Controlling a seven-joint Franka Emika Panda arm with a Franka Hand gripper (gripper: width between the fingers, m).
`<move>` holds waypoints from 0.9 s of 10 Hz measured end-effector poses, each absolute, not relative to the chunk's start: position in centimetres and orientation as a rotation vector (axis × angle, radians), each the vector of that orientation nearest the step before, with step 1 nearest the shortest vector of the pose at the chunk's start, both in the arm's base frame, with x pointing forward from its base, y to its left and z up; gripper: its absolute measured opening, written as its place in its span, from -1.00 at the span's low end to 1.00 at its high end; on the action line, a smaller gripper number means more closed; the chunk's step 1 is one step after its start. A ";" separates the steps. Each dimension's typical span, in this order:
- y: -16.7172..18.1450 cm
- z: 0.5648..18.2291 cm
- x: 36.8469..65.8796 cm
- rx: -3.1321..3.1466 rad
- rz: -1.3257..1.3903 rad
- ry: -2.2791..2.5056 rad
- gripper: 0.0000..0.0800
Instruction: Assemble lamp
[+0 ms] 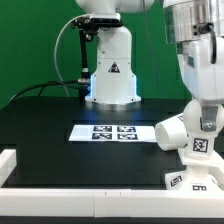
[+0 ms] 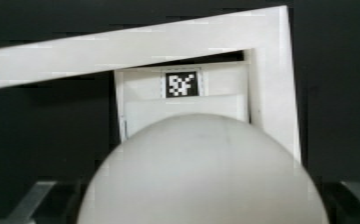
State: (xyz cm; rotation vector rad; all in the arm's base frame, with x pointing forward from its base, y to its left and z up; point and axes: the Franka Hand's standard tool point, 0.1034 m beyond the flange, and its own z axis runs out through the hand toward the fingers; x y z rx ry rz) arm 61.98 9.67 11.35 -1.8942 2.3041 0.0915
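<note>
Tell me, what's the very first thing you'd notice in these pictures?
The big round white bulb swells up right in front of the wrist camera, held in the gripper. Behind it lies the flat white base with a black square tag. In the exterior view, the marker board stands out bright on the black table, and the arm comes down at that view's right over a tagged white part.
</note>
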 end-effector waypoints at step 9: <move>10.4 15.8 62.2 -1.948 0.092 2.195 0.75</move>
